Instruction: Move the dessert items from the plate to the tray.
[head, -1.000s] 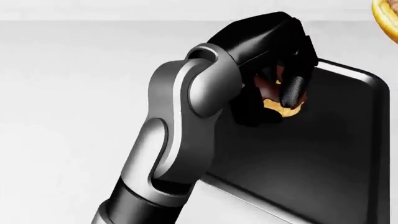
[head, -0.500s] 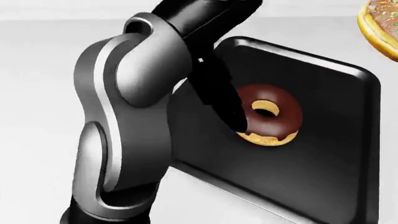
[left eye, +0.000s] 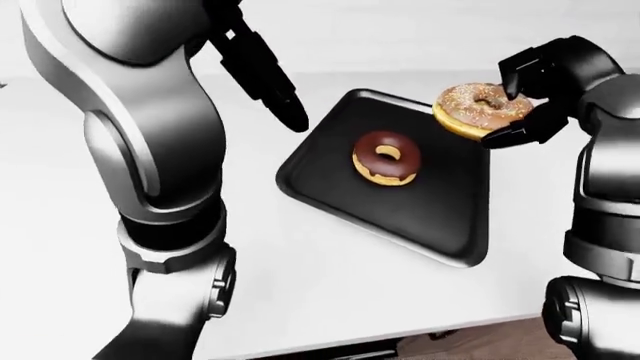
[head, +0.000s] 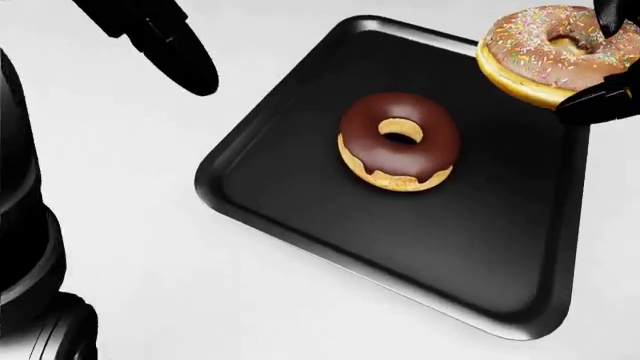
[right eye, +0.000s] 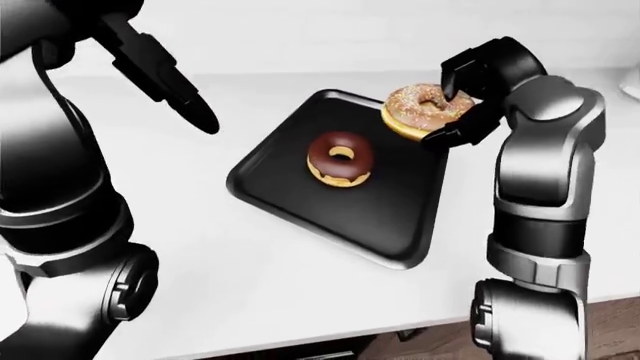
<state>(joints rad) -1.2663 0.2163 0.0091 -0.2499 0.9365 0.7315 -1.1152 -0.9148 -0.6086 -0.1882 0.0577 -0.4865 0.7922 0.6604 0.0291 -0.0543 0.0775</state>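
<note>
Chocolate donut (head: 400, 141) flat mid-tray (head: 300, 202). Sprinkled donut (head: 545, 52) pinched in right hand (left eye: 545, 86) above tray's far right corner. Left hand (left eye: 262, 71) empty, fingers splayed, above desk (left eye: 300, 262) beside tray.

No legible text, label, brand, number or sign appears in any view. The tray (head: 300, 195), the chocolate doughnut (head: 400, 140), the sprinkled doughnut (head: 540, 56) and the counter (head: 120, 225) carry no markings. The robot's arm housings are likewise unmarked.
</note>
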